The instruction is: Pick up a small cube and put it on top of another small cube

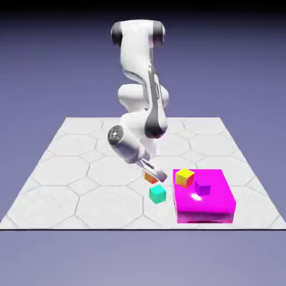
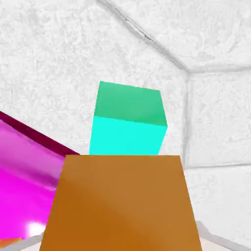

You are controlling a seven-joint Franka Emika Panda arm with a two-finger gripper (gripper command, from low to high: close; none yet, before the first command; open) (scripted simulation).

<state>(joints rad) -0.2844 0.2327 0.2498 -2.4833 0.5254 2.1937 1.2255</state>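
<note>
Filling the lower half of the hand view, large and close: the small orange cube [image 2: 120,203], clamped in the shut end effector [image 1: 156,175], fingertips themselves hidden behind it. Seems to hang just clear of the pale hexagon-patterned worktop [image 1: 67,184] in the exterior view, though contact underneath cannot be ruled out. Judged rigid and light, with flat, sharp-edged faces; smooth and likely a little slippery, so best pinched on two opposite side faces near mid-height, squarely, to avoid twisting when set down. Just beyond it in the hand view, one teal cube [image 2: 128,120], upright on the worktop, about the same size, near but not touching, a likely base for stacking. Toward the exterior view's right, one big magenta block [image 1: 204,196], low and wide, seen as a glossy slab at the hand view's left edge. On top of that block, one yellow cube [image 1: 185,177] and one purple cube [image 1: 202,187], side by side. Count: four small cubes, one of each colour, plus one large block. Farthest back, one white arm [image 1: 139,95], bent down over the cubes.
</note>
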